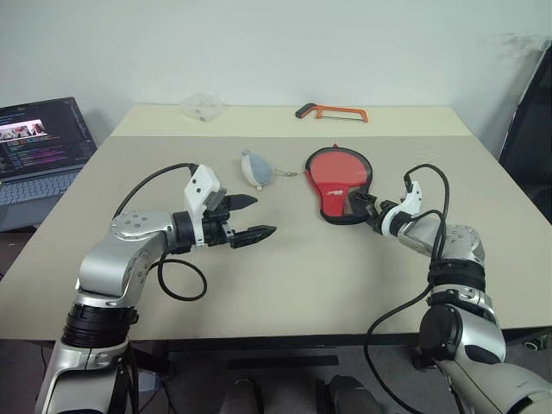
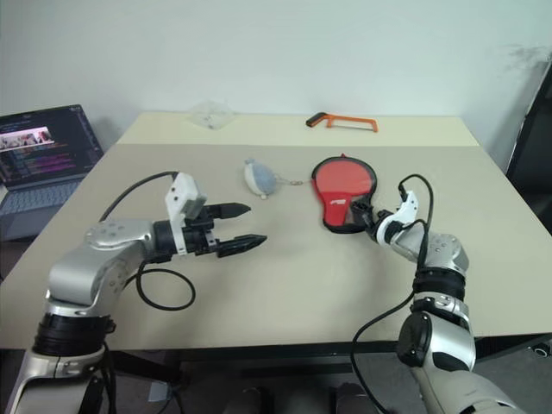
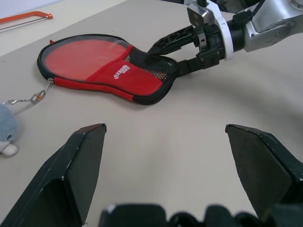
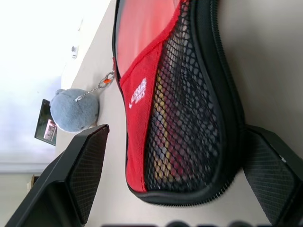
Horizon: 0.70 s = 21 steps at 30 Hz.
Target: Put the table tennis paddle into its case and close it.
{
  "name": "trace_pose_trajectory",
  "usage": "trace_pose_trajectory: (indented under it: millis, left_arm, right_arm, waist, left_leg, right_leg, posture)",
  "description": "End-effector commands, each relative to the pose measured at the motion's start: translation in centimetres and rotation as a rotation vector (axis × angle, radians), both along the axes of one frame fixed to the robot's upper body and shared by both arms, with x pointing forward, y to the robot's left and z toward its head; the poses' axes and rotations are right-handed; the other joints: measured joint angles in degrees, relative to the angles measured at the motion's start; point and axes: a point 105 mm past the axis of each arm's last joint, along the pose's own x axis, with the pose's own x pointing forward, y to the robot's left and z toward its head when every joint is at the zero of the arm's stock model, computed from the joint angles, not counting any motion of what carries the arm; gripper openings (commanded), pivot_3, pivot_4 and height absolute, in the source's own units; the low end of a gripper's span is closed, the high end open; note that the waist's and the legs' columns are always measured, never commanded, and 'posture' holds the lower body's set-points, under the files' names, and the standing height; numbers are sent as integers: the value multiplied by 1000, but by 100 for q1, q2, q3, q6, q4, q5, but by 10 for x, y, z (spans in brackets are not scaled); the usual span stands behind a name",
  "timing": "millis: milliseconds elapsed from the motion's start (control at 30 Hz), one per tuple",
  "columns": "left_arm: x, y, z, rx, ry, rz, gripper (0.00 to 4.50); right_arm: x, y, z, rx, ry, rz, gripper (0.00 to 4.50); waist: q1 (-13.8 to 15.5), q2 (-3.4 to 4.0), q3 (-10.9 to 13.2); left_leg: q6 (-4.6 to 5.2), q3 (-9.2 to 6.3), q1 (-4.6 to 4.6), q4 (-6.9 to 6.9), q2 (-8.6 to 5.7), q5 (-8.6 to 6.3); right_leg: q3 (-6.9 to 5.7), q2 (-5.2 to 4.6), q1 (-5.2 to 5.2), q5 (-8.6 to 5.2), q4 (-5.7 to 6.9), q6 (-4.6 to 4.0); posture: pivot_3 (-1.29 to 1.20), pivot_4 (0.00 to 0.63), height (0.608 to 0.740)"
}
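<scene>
We see the case [image 1: 338, 183] flat on the desk [image 1: 293, 276], the table tennis paddle [image 3: 80, 59] showing red through its window; our right end effector [image 1: 362, 207] spread astride its handle end; left end effector [image 1: 250, 217] spread, well apart; zip closure we cannot confirm.

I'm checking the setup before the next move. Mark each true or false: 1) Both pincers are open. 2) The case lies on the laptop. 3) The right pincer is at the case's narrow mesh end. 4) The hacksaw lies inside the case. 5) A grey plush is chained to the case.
1) True: the left pincer and the right pincer are both open.
2) False: the case lies on the table; the laptop sits off to the side.
3) True.
4) False: the hacksaw lies at the table's far edge.
5) True: the plush hangs from its zip end.
</scene>
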Motion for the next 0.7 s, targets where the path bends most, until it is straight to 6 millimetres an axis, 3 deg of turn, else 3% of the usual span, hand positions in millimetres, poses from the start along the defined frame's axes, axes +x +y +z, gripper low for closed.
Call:
trace_pose_trajectory:
  millis: [33, 300, 400, 600, 700]
  left_arm:
    - [-3, -8, 14, -3, -67, -37, 4387]
    - [-2, -11, 14, 3, -74, -44, 4387]
    - [-2, -11, 13, 5, -76, -44, 4431]
    - [-1, -8, 13, 10, -80, -38, 4431]
    - [-1, -8, 12, 12, -79, -36, 4431]
  right_arm:
    - [5, 19, 4, 7, -19, 44, 4500]
    - [15, 31, -7, 2, -6, 33, 4500]
    - [18, 33, -9, 1, 0, 20, 3923]
    - [19, 36, -14, -14, 7, 29, 1736]
    - [16, 39, -18, -24, 16, 47, 889]
  waist:
    - [-9, 0, 0]
    - [-21, -1, -1]
    - [-29, -2, -1]
    - [-36, -2, -1]
    - [-38, -3, -2]
  left_leg:
    - [0, 0, 0, 0, 0, 0]
    - [0, -2, 9, 1, 4, 0]
    - [3, -2, 13, 2, 5, 2]
    - [6, -3, 13, -1, 6, 4]
    - [6, -3, 13, -7, 7, 4]
  right_leg:
    - [0, 0, 0, 0, 0, 0]
    - [4, 7, 2, 2, 1, 7]
    - [8, 9, 3, 8, 1, 10]
    - [10, 12, 1, 8, 0, 9]
    - [11, 14, 0, 6, -1, 6]
  posture:
    - [0, 150, 740]
    - [0, 150, 740]
    - [0, 150, 740]
    - [0, 150, 740]
    - [0, 150, 740]
